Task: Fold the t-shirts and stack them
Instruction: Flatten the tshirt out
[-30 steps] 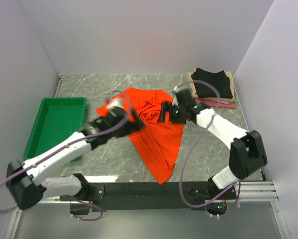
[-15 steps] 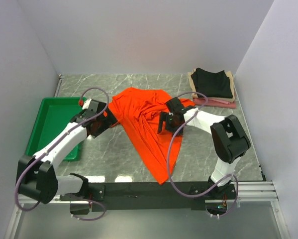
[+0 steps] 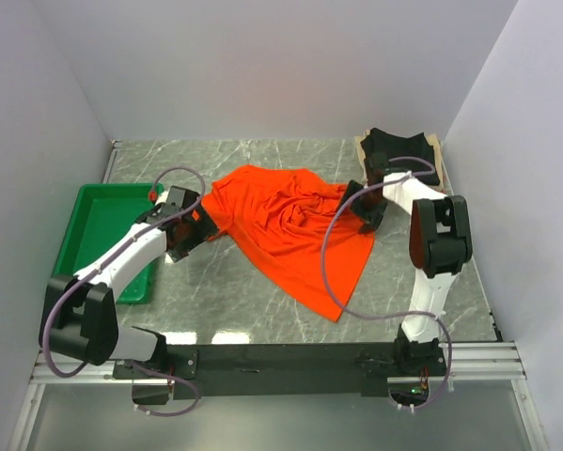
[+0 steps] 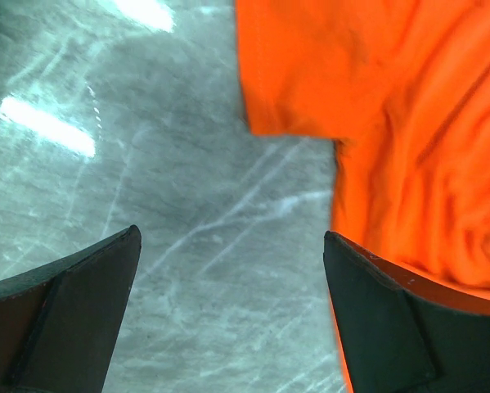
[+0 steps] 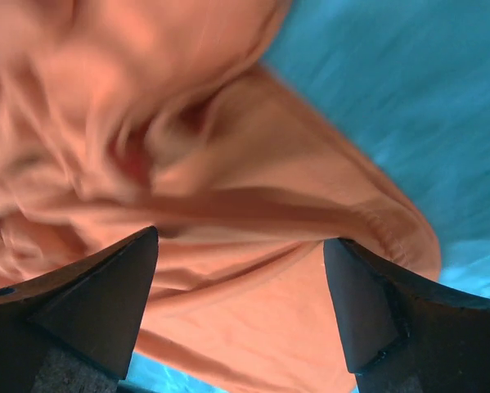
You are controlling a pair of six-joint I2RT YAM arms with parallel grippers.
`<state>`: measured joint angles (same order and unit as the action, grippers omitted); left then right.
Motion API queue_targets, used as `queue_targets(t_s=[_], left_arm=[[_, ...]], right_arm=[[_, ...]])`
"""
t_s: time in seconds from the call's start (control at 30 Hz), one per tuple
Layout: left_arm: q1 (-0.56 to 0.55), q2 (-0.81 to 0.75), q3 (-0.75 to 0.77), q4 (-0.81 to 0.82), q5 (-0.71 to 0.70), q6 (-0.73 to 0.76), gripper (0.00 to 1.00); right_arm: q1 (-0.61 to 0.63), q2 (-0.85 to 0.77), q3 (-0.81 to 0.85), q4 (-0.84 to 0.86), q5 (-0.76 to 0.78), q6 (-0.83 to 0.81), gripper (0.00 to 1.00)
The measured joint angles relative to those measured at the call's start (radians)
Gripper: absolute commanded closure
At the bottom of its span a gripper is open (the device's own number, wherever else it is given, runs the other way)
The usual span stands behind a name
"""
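The crumpled orange t-shirt (image 3: pixel 295 230) covers the middle of the table (image 3: pixel 215 301). Bare marble lies open along the far wall (image 3: pixel 281 75), and at near left between the shirt and the green tray (image 3: pixel 121 188). The tray blocks the left edge. A folded stack (image 3: pixel 408 150) fills the far right corner. The right arm (image 3: pixel 439 235) crowds the right side.

Orange t-shirt (image 5: pixel 228 246) blurred, folded stack (image 3: pixel 413 148) partly behind right arm (image 3: pixel 405 186)
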<state>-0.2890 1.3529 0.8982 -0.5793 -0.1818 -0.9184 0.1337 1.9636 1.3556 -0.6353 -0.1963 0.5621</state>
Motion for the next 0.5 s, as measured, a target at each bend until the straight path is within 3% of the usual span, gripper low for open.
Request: queue_targets(t_s=[0.3,0.43,0.5], left_arm=[[0.079,0.144,0.072,0.034,0.003,0.016,0.01],[0.100,0.254,0.164,0.057,0.000,0.019,0.01],[0.115,0.315,0.219,0.061,-0.002,0.019,0.06]], right_arm=[[-0.221,0.042,0.069,-0.032,0.067,-0.005,0.11],[-0.238,0.013,0.036,-0.023,0.124,-0.008,0.12],[-0.230,-0.020,-0.008,-0.013,0.133,-0.011,0.11]])
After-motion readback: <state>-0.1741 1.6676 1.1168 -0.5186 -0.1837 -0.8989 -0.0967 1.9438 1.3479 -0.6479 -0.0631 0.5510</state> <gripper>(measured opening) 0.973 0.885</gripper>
